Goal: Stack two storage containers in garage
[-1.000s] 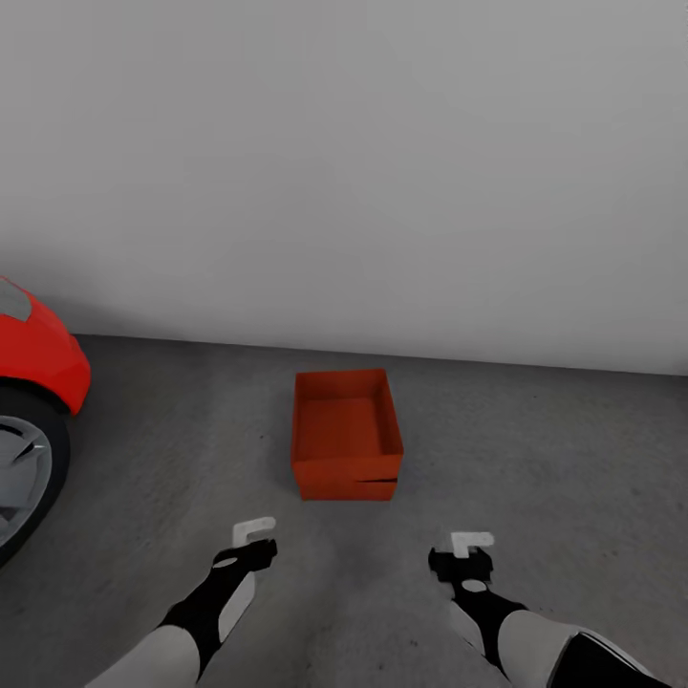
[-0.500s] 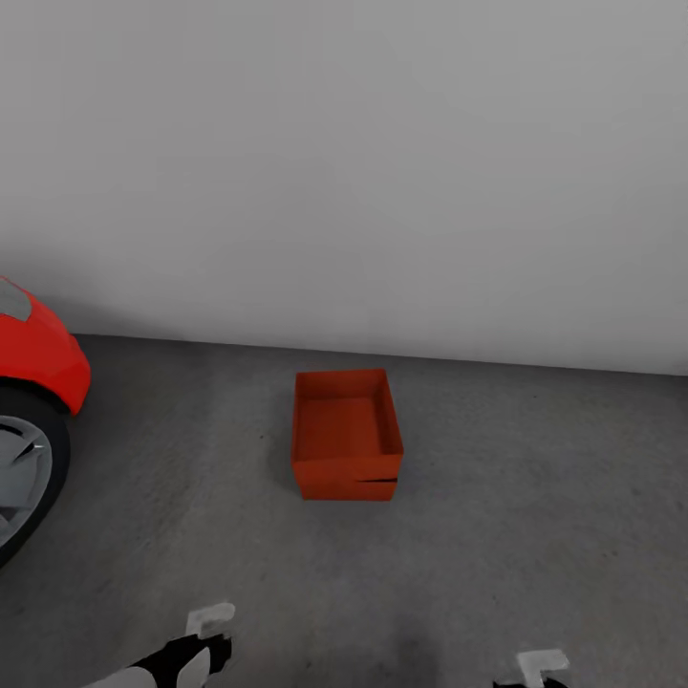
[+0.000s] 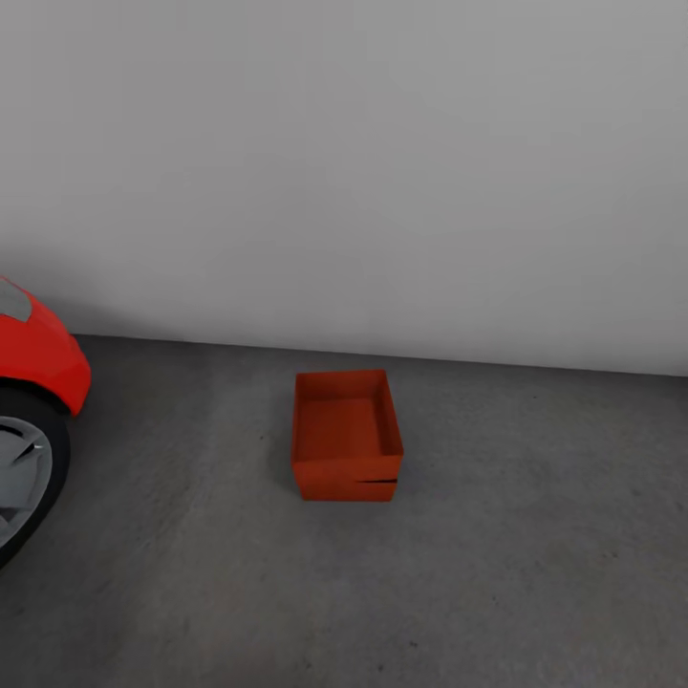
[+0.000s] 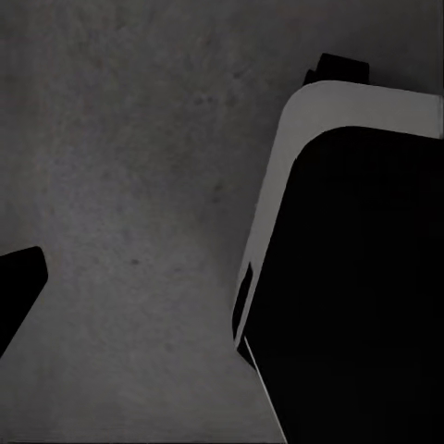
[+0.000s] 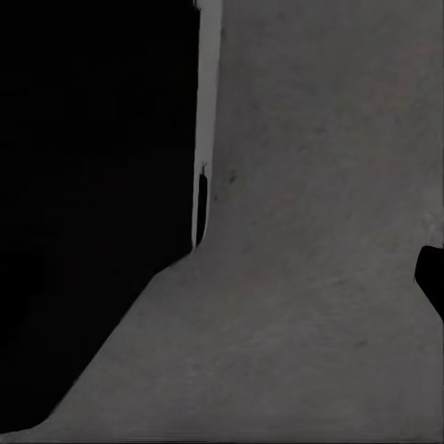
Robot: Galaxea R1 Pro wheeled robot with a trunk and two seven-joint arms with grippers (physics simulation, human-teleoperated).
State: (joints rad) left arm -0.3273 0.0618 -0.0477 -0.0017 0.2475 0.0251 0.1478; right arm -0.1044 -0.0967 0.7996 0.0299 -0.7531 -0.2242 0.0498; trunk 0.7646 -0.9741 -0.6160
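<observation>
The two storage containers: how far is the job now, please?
Done, it seems: the two storage containers stand stacked on the dark concrete floor of the garage, near the grey wall and right of the red car; a thin dark seam across the front face marks where the upper one sits on the lower. Nothing is in hand; both wrist views look at bare floor. Nothing visible is left.

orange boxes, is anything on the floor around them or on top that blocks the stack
Nothing visible does. The orange boxes sit stacked on bare grey floor; the top one is open and empty. The red car stands well off to the side.
</observation>
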